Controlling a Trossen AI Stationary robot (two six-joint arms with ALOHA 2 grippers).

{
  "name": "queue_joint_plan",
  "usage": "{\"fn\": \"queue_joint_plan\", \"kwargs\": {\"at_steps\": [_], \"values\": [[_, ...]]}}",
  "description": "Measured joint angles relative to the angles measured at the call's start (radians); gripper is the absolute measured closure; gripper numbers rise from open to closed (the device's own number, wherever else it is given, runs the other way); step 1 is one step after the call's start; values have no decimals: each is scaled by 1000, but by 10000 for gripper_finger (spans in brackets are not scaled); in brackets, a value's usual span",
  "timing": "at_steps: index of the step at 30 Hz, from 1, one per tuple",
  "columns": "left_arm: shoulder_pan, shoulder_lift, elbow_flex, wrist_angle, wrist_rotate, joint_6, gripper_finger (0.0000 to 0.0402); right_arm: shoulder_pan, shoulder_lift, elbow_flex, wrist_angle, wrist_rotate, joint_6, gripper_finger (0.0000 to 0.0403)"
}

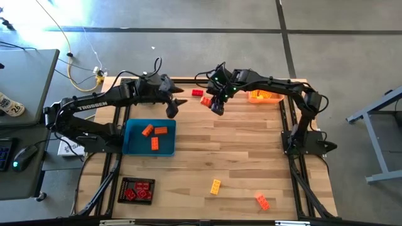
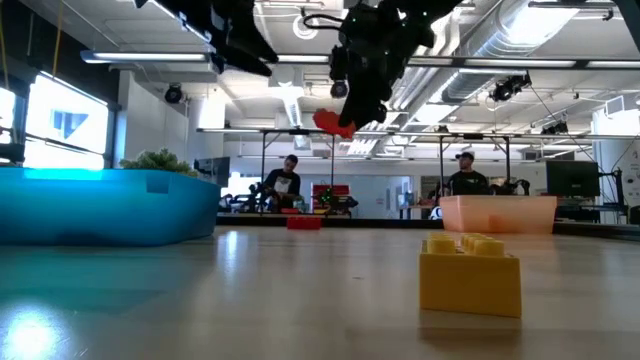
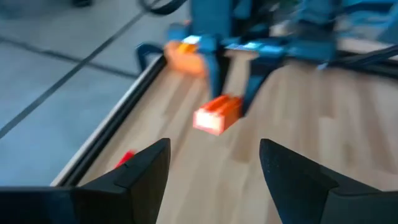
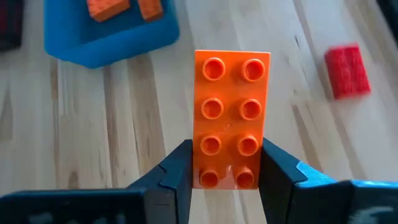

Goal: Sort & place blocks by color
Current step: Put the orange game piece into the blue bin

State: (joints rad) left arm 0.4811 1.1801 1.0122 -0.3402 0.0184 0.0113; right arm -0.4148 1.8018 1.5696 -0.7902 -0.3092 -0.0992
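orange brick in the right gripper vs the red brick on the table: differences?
The orange brick is held off the table, pinched in the right gripper; the red brick lies free on the wood.
The orange one shows eight studs in two rows; the red one's studs are too blurred to count.
Both are studded plastic bricks.

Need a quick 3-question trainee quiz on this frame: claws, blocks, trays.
1. True or false: the right claw is shut on an orange block.
2. How many orange blocks lie in the blue tray?
3. The left claw is: A) open and empty, B) holding a red block, C) holding a yellow block.

Key: 1 true; 2 three; 3 A.
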Motion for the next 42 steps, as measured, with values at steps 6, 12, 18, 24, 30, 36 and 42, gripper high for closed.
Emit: {"fn": "queue_joint_plan", "kwargs": {"at_steps": [6,12,18,24,30,36,42], "values": [[-20,0,0,37,68,0,165,23,-17,0,23,-15,-88,289],[-46,0,0,39,81,-16,167,46,-44,0,116,-83,-112,289],[-65,0,0,61,108,-57,165,72,-61,0,207,-103,-102,289],[-71,0,0,67,103,-88,165,97,-63,0,254,-113,-85,289],[-71,0,0,69,61,-88,167,102,-63,0,296,-133,-85,289],[-71,0,0,83,85,-88,167,102,-63,0,381,-138,-72,289],[-71,0,0,180,108,-88,167,102,-63,0,436,-155,-54,289]]}}
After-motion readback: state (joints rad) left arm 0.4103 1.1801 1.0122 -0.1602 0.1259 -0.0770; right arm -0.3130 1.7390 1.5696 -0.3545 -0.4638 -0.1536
